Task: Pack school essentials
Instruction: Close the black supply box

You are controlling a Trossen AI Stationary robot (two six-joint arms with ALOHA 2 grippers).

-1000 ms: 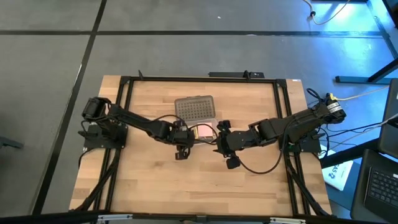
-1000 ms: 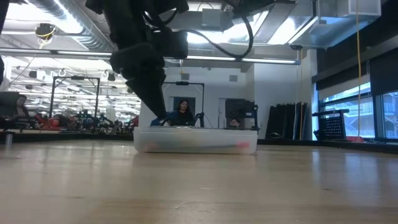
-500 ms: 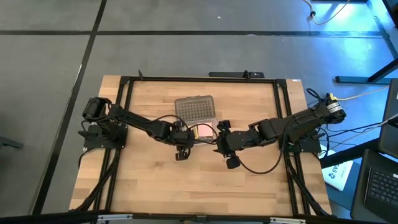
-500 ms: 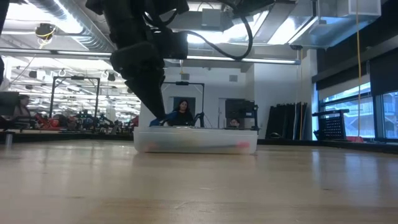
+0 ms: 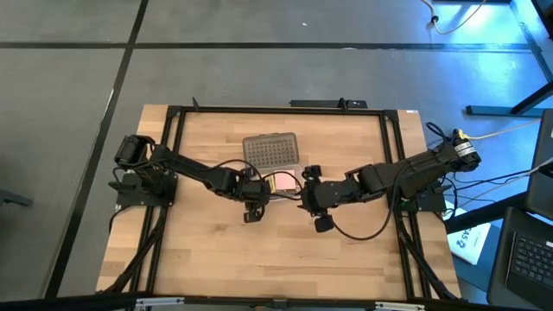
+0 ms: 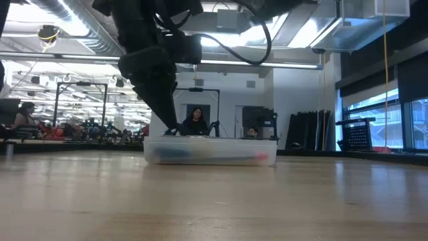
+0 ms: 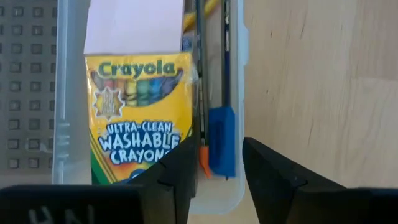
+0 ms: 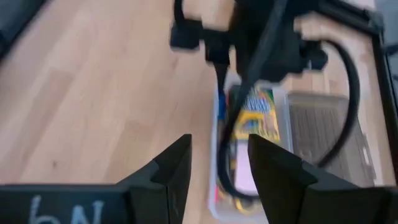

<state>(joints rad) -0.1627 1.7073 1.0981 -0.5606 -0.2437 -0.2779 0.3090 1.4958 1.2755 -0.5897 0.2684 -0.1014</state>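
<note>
We see a clear case (image 7: 149, 186) mid-worktop (image 5: 259, 250), its studded grey lid (image 5: 271, 150) lying just beside it. Inside sit a crayon box (image 7: 138, 112), a pink notepad (image 7: 134, 25), thin pencils (image 7: 200, 74) and a blue eraser (image 7: 222, 142) along one wall. Our left gripper (image 7: 216, 180) hovers over the case's end, jaws spread around the eraser. Our right gripper (image 8: 219, 171) waits near the case's other side, jaws spread and empty.

Robotics lab: rows of equipment rigs (image 6: 80, 127), exposed ceiling ducts (image 6: 73, 37), seated person (image 6: 195, 122)
</note>
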